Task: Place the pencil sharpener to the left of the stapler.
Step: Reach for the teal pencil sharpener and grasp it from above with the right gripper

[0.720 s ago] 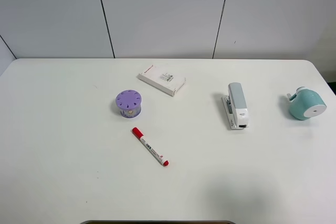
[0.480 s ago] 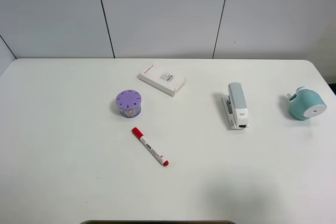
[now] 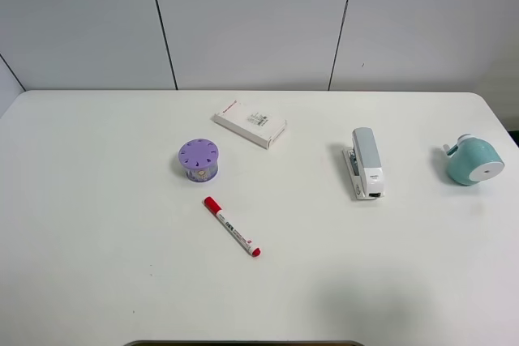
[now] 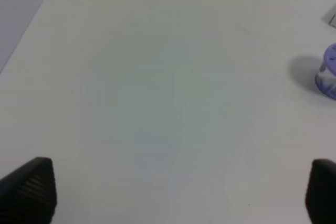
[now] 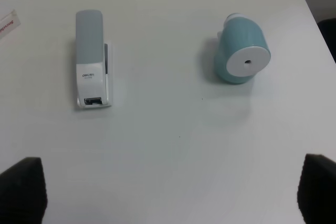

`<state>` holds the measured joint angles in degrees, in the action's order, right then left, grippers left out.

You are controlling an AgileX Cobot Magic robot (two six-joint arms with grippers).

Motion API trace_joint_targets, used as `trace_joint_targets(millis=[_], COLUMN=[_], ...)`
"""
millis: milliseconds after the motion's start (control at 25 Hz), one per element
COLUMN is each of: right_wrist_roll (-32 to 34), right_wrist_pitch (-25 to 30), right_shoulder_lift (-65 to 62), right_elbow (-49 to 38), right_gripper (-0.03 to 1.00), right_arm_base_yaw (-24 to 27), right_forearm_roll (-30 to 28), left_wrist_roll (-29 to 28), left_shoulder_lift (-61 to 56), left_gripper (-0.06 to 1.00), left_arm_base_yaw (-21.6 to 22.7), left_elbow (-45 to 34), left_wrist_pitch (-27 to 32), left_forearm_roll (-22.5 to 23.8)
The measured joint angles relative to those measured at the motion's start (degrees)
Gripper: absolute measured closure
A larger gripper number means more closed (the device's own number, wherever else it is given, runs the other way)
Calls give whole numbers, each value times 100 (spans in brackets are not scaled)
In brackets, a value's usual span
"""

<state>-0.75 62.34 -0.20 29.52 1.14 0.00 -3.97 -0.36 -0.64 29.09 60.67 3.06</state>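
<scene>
The mint-teal pencil sharpener (image 3: pixel 474 160) lies on the white table near its right edge, its flat white face (image 5: pixel 248 62) turned toward the front. The grey and white stapler (image 3: pixel 365 162) lies to the left of it, lengthwise front to back, with a wide gap between the two. In the right wrist view the stapler (image 5: pixel 91 59) and the sharpener (image 5: pixel 241 56) both lie ahead of my right gripper (image 5: pixel 170 186), which is open and holds nothing. My left gripper (image 4: pixel 176 190) is open over bare table at the left. Neither arm shows in the high view.
A purple round holed cylinder (image 3: pixel 199 159) stands left of centre, and its edge (image 4: pixel 329 72) shows in the left wrist view. A flat white box (image 3: pixel 250 123) lies behind it. A red-capped marker (image 3: pixel 232 227) lies in front. The table's right edge (image 3: pixel 503 131) runs close to the sharpener.
</scene>
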Motion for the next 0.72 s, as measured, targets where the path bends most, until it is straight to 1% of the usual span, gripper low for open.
trace_joint_targets(millis=[440, 600, 720], right_wrist_roll=[11, 215, 323], right_wrist_pitch=[-126, -126, -126], right_shoulder_lift=[0, 0, 0], right_elbow=[0, 0, 0], right_gripper=[2, 2, 2], right_arm_base_yaw=[0, 0, 0], right_forearm_roll=[81, -202, -292], left_wrist_roll=[0, 0, 0], left_shoulder_lift=[0, 0, 0], left_gripper=[-1, -1, -1], left_arm_base_yaw=[0, 0, 0], left_elbow=[0, 0, 0], left_wrist_pitch=[0, 0, 0], left_forearm_roll=[0, 0, 0])
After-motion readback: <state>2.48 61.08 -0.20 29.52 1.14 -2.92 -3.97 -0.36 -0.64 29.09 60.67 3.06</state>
